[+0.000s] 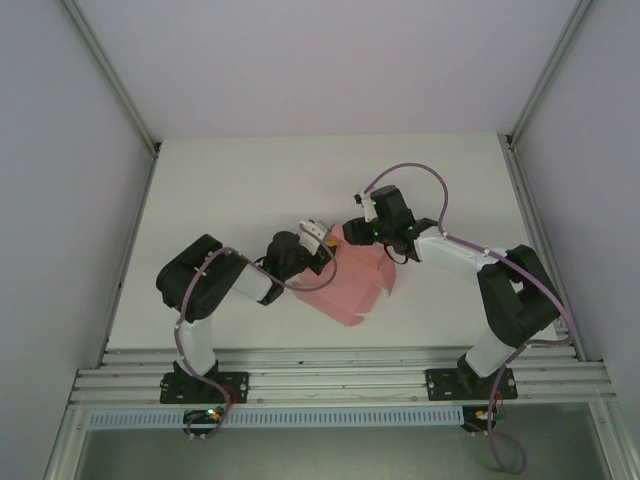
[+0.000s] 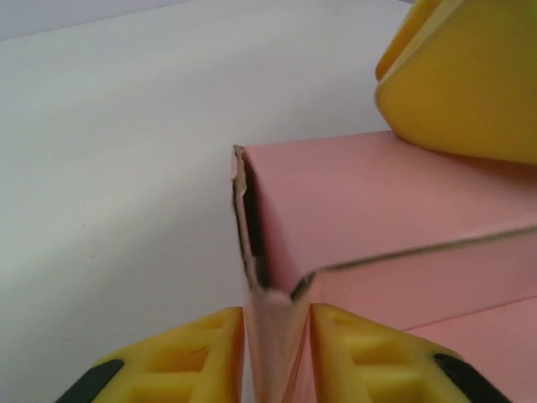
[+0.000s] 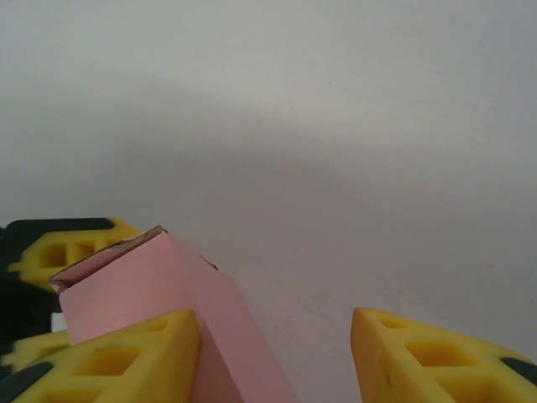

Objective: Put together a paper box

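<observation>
The pale pink paper box [image 1: 352, 285] lies partly folded in the middle of the white table, with raised walls. My left gripper [image 1: 318, 240] is at its far-left corner. In the left wrist view the jaws [image 2: 277, 317] stand slightly apart around a folded corner of the card [image 2: 273, 336], and the two layers splay loosely between the pads. My right gripper [image 1: 347, 232] reaches the same far edge from the right. In the right wrist view it [image 3: 277, 323] is open wide. Its left finger [image 3: 126, 357] rests against the box wall [image 3: 168, 285], and its right finger [image 3: 436, 353] hangs free over the table.
The white table [image 1: 300, 180] has grey side walls and metal posts at its edges. An aluminium rail [image 1: 330, 375] with both arm bases runs along the near edge. One of the right gripper's yellow fingers [image 2: 461, 92] hangs above the box top in the left wrist view.
</observation>
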